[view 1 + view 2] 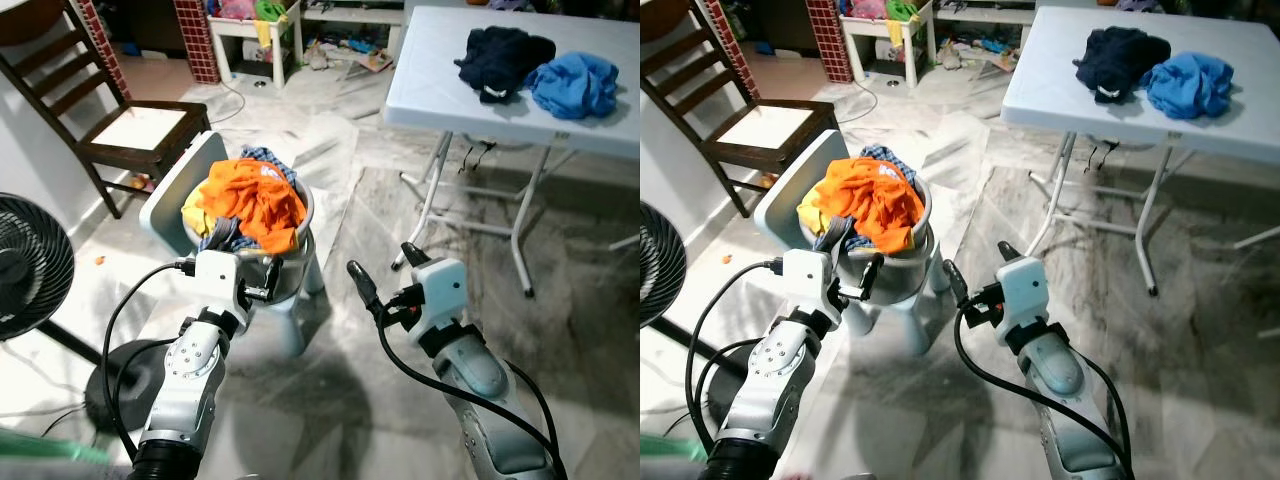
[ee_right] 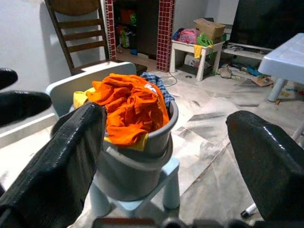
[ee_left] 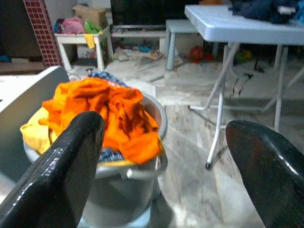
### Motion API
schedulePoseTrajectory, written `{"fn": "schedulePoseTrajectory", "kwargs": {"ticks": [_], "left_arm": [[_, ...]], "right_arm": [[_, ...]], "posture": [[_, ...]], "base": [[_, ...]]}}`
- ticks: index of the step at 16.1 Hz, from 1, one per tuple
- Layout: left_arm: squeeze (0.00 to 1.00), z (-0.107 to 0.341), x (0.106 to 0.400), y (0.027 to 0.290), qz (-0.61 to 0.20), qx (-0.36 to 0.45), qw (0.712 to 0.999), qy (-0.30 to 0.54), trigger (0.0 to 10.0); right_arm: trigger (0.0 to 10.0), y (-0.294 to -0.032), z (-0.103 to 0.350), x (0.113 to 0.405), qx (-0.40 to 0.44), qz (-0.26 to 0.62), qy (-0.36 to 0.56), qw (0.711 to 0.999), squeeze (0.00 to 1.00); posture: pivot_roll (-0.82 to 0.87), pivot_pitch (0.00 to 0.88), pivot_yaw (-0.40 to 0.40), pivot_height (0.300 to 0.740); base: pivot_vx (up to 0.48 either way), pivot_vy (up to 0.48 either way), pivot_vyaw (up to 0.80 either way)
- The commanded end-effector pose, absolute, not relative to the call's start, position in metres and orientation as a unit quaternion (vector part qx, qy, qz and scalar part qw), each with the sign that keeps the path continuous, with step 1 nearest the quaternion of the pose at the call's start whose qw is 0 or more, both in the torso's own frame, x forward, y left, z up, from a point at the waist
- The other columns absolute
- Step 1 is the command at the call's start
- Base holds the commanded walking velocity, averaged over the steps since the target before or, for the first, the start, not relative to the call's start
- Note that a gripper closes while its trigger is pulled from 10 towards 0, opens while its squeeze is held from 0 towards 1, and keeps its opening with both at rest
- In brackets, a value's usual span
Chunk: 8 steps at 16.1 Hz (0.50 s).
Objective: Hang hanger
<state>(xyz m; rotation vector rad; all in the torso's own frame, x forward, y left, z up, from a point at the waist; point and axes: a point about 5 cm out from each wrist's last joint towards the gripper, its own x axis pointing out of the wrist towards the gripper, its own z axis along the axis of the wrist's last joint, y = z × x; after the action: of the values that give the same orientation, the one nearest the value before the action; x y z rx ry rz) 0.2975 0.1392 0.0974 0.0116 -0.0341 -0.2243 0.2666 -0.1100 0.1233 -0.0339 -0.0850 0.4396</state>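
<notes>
At far left a black fan (image 1: 30, 265) is cut by the frame edge. The left gripper (image 1: 262, 275), jaws wide and empty, hovers just before the grey laundry bucket (image 1: 300, 240) at centre. The right gripper (image 1: 385, 270), equally wide, hangs over open floor (image 1: 580, 340). A folding table (image 1: 430, 60) fills the upper right. I cannot make out any hanger.

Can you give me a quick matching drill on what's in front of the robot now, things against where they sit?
Things:
1. orange garment
2. blue garment
3. grey bucket
4. black fan

Places:
A. on the white folding table
B. on the small pale stool
C. heaped on top of the bucket
D. on the floor at the robot's left

Pairs: 1-C, 2-A, 3-B, 4-D
</notes>
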Motion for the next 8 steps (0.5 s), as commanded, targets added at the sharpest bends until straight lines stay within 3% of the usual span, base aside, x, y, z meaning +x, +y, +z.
{"fn": "schedulePoseTrajectory", "kwargs": {"ticks": [1, 8], "left_arm": [[0.00, 0.0960, 0.2958, 0.1476, -0.100, 0.007, 0.995, -0.015, 10.0], [0.00, 0.0923, 0.2915, 0.1482, -0.086, 0.001, 0.996, -0.014, 10.0]], "right_arm": [[10.0, -0.1035, 0.1260, 0.2666, -0.011, 0.229, -0.046, 0.972, 0.00], [10.0, -0.1078, 0.1293, 0.2711, -0.010, 0.228, -0.045, 0.973, 0.00]], "posture": [[-0.04, 0.079, -0.011, 0.740], [-0.02, 0.079, -0.045, 0.740]], "base": [[0.300, 0.000, 0.00], [0.306, 0.000, 0.00]]}}
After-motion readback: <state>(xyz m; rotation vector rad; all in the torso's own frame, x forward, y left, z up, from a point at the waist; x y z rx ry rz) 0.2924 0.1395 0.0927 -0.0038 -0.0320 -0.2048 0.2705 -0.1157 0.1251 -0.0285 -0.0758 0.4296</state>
